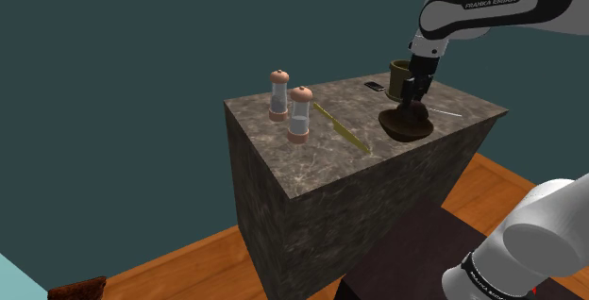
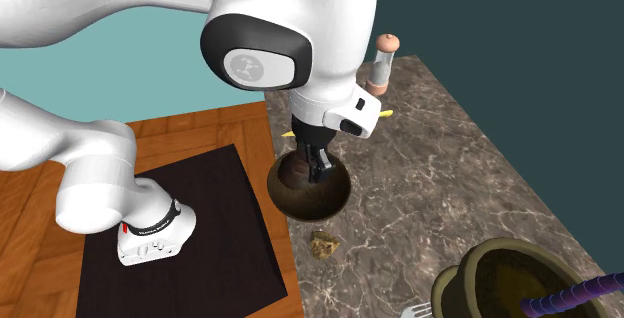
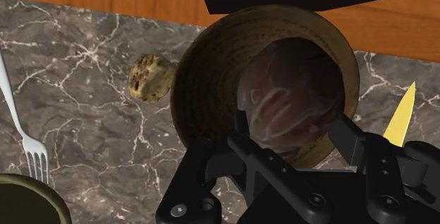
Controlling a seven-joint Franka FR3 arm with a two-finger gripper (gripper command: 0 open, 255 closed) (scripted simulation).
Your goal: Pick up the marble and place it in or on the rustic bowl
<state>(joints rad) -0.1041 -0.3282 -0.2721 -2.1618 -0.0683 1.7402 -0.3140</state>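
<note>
A black gripper (image 3: 292,127) hangs over a brown ridged bowl (image 3: 194,82) near the edge of a marble-patterned counter (image 3: 84,60). Its two fingers clasp a glossy, translucent brownish marble (image 3: 289,96), held just above the bowl's hollow. A small lumpy brown object (image 3: 150,77) lies just beside the bowl.

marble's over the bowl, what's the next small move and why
Probably open the jaws. They clasp the marble right over the hollow of the brown bowl, with the fingertips down near its rim, so letting go should drop it inside.
</note>
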